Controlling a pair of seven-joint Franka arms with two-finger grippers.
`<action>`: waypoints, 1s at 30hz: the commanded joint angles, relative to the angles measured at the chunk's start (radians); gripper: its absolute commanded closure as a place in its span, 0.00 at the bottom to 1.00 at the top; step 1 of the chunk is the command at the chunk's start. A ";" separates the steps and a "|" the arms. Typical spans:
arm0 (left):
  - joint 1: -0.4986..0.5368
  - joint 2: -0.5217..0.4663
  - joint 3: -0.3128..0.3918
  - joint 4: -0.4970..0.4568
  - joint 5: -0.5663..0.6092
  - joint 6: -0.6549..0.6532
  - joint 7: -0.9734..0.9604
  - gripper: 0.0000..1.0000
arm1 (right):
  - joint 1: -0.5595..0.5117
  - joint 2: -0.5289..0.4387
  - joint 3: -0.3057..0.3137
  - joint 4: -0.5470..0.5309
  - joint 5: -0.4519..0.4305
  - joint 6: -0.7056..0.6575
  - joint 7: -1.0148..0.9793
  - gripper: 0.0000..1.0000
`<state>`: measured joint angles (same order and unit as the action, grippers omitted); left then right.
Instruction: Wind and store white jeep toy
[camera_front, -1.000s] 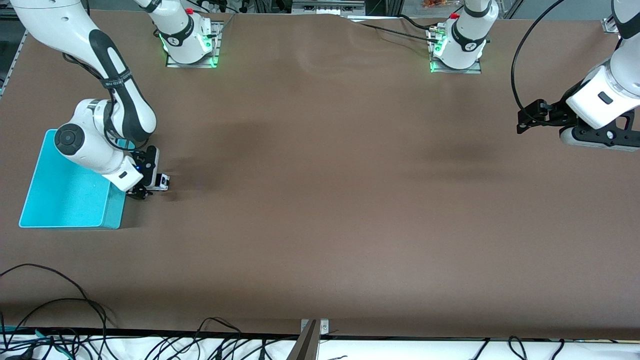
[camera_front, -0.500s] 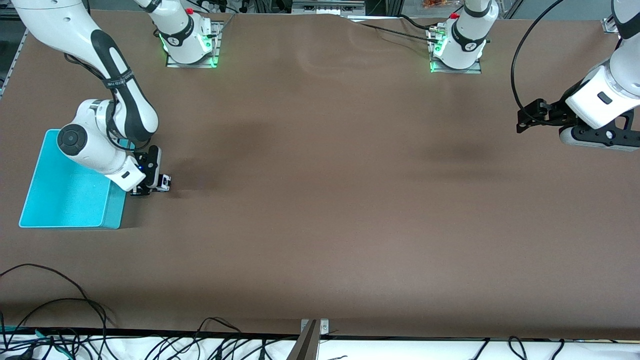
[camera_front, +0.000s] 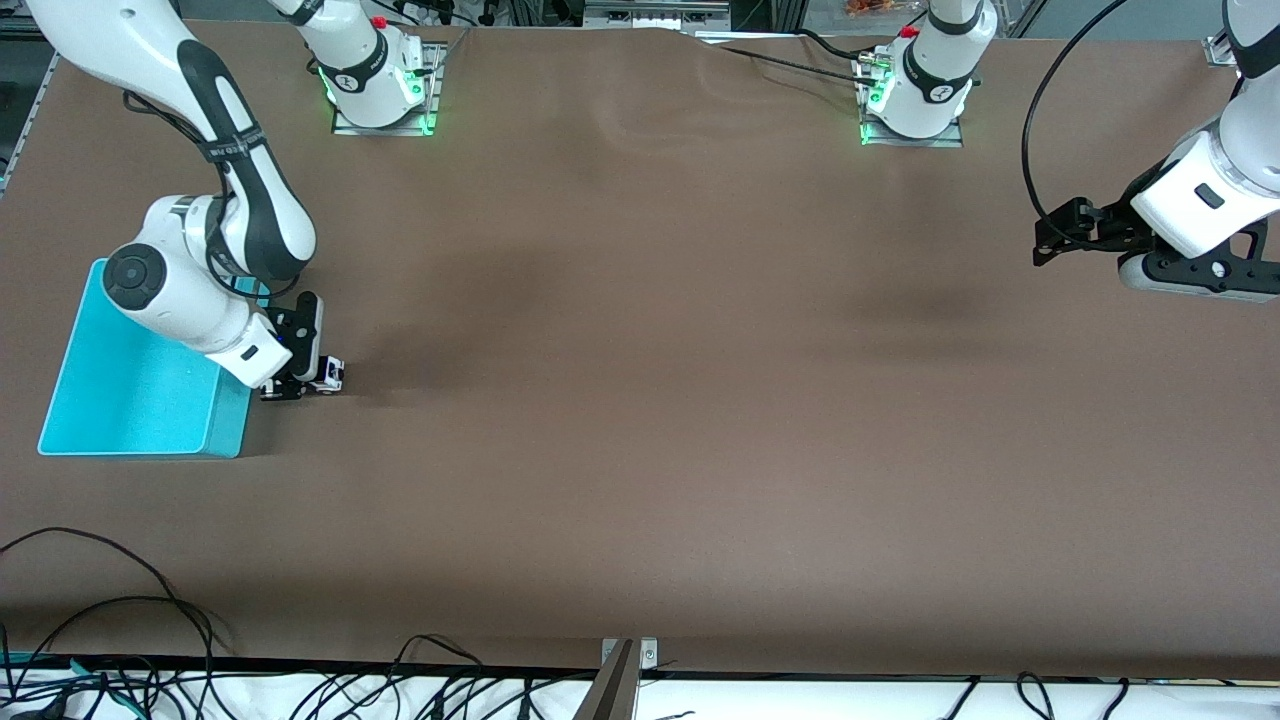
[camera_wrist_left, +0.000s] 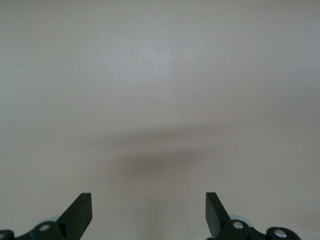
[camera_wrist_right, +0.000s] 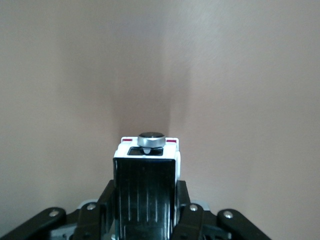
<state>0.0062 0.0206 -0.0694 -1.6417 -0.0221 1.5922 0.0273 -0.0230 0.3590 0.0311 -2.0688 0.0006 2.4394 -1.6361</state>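
- Two arms share the brown table (camera_front: 650, 400), and only the right one is at work; its wrist has drifted slightly upward over the last second, while the left arm waits at the table's other end.
- The cyan bin (camera_front: 130, 400) sits just beside the working gripper, at the right arm's end; it has not moved and nothing shows inside it.
- The left gripper (camera_front: 1045, 245) hangs well apart from the action, fingers spread wide and empty, with only bare table under it in the left wrist view.
- The right gripper (camera_front: 300, 385) has gone from almost fully open to clamped tight on the white jeep toy (camera_front: 330, 375); the right wrist view shows the black roof pinched between the fingers (camera_wrist_right: 192, 220).
- The jeep itself has barely shifted; it is held up off the table close beside the bin's wall, nearer the middle of the table than the bin.
- That fresh grip suggests the pick is secured, so dragging the toy back to wind it, or lifting it over the bin, looks possible next.
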 joint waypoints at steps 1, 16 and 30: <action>0.005 0.012 -0.004 0.029 0.005 -0.021 0.002 0.00 | -0.003 -0.023 0.006 0.123 -0.010 -0.167 0.002 0.81; 0.005 0.012 -0.004 0.029 0.005 -0.034 0.002 0.00 | -0.012 -0.066 -0.091 0.280 -0.010 -0.437 -0.022 0.80; 0.006 0.012 -0.004 0.028 0.005 -0.035 0.002 0.00 | -0.014 -0.077 -0.286 0.223 -0.004 -0.450 -0.272 0.79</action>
<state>0.0062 0.0209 -0.0694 -1.6417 -0.0221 1.5819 0.0273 -0.0376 0.2962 -0.1987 -1.8040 0.0006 1.9899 -1.8323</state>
